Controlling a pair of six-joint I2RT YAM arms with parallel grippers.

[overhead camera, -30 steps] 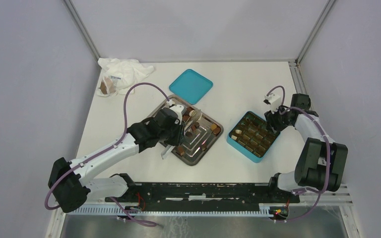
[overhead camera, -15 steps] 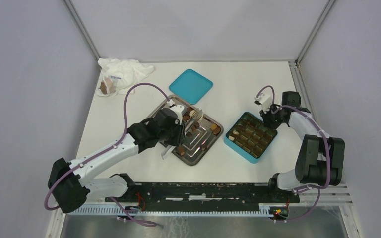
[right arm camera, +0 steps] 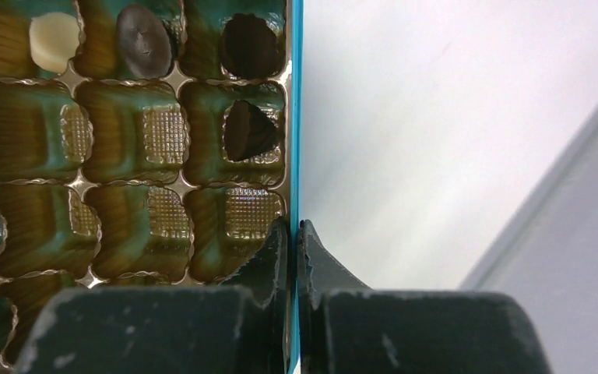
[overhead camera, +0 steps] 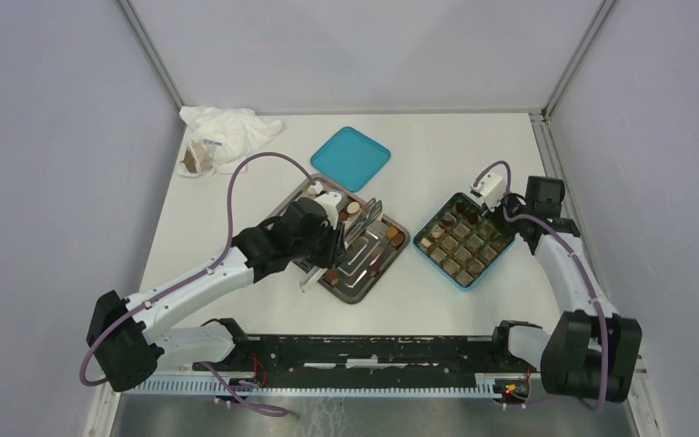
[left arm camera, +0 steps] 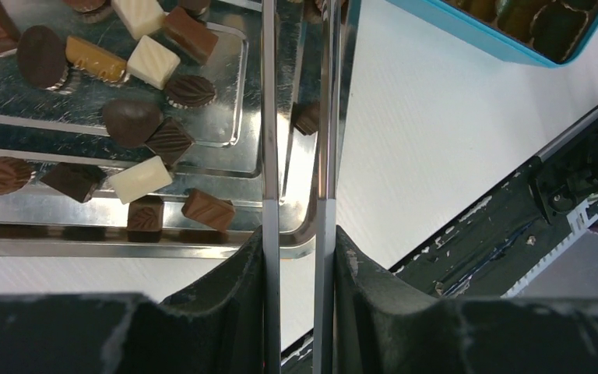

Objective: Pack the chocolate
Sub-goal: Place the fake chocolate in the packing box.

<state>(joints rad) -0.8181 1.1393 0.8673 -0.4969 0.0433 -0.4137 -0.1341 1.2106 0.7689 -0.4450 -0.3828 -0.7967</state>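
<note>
Steel tongs (left arm camera: 269, 117) run out between the fingers of the left claw (left arm camera: 297, 249), which is clamped on their two flat blades. The blades reach over the steel tray (overhead camera: 357, 297) in the middle of the bench (overhead camera: 437, 155). Most of the chocolate (left arm camera: 131, 121) lies loose on this tray: dark, light brown and cream-white pieces, some square, some rounded, scattered to the left of the blades in the left wrist view. One small dark piece shows between the two blades near the tray's rim; whether the blades touch it I cannot tell.

Right of the tray, apart from it, sits the teal box (right arm camera: 294, 93) with its grid of cups. The right claw (right arm camera: 292, 230) is pressed together on the box's thin side wall, one finger inside the box and one outside. A few pieces already lie in cups near that wall: a pale disc and three dark ones, while the cups nearest the claw show bare ribbed liner.

Beyond the tray a teal lid (overhead camera: 350, 157) lies flat, and a crumpled white bag (overhead camera: 227, 132) rests in the far left corner.
</note>
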